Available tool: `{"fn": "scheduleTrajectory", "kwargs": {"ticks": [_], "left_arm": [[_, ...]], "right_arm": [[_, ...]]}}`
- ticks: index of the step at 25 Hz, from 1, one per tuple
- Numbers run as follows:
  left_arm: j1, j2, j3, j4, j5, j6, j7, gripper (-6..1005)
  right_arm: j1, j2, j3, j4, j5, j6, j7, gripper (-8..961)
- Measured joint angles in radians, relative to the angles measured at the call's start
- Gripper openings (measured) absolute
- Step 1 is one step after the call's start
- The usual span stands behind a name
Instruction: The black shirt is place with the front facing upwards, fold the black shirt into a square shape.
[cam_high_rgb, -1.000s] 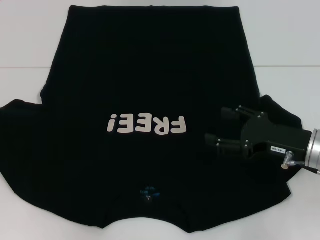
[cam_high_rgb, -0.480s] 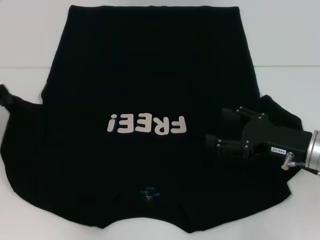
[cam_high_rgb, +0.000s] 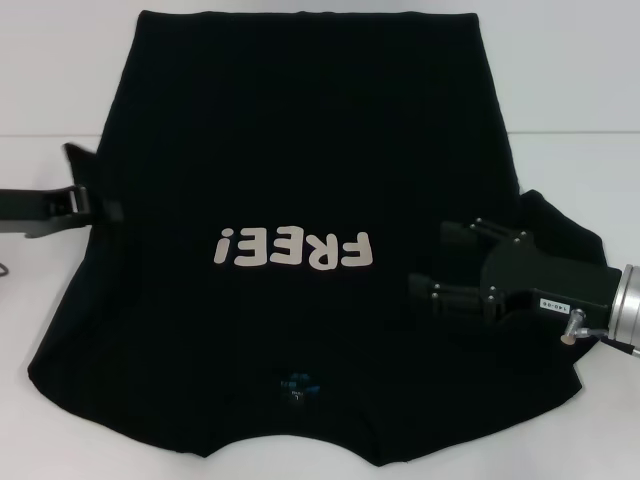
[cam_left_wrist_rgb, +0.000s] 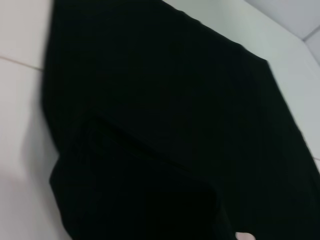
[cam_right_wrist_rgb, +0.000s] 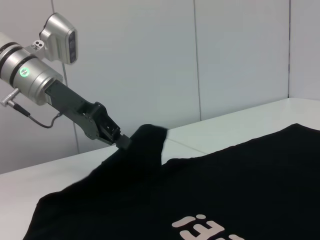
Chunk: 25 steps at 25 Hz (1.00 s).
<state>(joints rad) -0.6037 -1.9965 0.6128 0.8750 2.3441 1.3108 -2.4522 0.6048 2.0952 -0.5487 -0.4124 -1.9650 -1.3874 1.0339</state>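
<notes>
The left claw (cam_high_rgb: 100, 207) is at the left edge of the black shirt (cam_high_rgb: 300, 130) and it is closed on the cloth of the left sleeve. In the right wrist view this claw (cam_right_wrist_rgb: 122, 142) holds the sleeve lifted up from the surface (cam_right_wrist_rgb: 75, 167), so the cloth makes a small peak there. The right claw (cam_high_rgb: 440, 262) is over the right part of the shirt, beside the letters, and its two fingers stand apart with nothing between them. There is one shirt only. It lies spread on the white surface (cam_high_rgb: 570, 90) with the front up, collar near the robot and hem far from it. On the front I count one pale word, "FREE!" (cam_high_rgb: 295, 248), and one small blue label (cam_high_rgb: 296, 384) at the neck.
</notes>
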Motion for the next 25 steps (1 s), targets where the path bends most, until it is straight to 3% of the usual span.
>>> {"fn": "scheduleTrajectory", "kwargs": {"ticks": [4, 7, 13, 16, 20, 24, 25], "left_arm": [[0.006, -0.029, -0.005, -0.015, -0.023, -0.006, 0.038, 44], [0.002, -0.03, -0.007, -0.055, -0.032, -0.006, 0.013, 47], [-0.006, 0.037, -0.014, -0.244, -0.203, 0.056, 0.1, 52], [0.013, 0.05, -0.045, -0.283, -0.299, 0.108, 0.227, 185], [0.048, 0.043, -0.088, -0.286, -0.365, 0.258, 0.515, 356], [0.079, 0.028, -0.08, -0.28, -0.358, 0.343, 0.742, 519], [0.086, 0.025, -0.073, -0.278, -0.355, 0.342, 0.784, 626]], "right_arm": [[0.0, 0.0, -0.003, 0.004, 0.0, 0.002, 0.0, 944], [-0.001, 0.0, -0.003, 0.004, 0.0, 0.001, 0.0, 944], [-0.002, 0.0, 0.001, 0.004, 0.0, -0.003, 0.0, 944], [-0.008, -0.001, 0.008, 0.001, 0.002, -0.005, 0.023, 944], [-0.015, -0.016, 0.022, -0.052, 0.01, -0.007, 0.204, 944], [-0.021, -0.057, 0.001, -0.189, -0.043, -0.01, 0.564, 945], [-0.018, -0.071, -0.008, -0.229, -0.077, -0.01, 0.66, 945]]}}
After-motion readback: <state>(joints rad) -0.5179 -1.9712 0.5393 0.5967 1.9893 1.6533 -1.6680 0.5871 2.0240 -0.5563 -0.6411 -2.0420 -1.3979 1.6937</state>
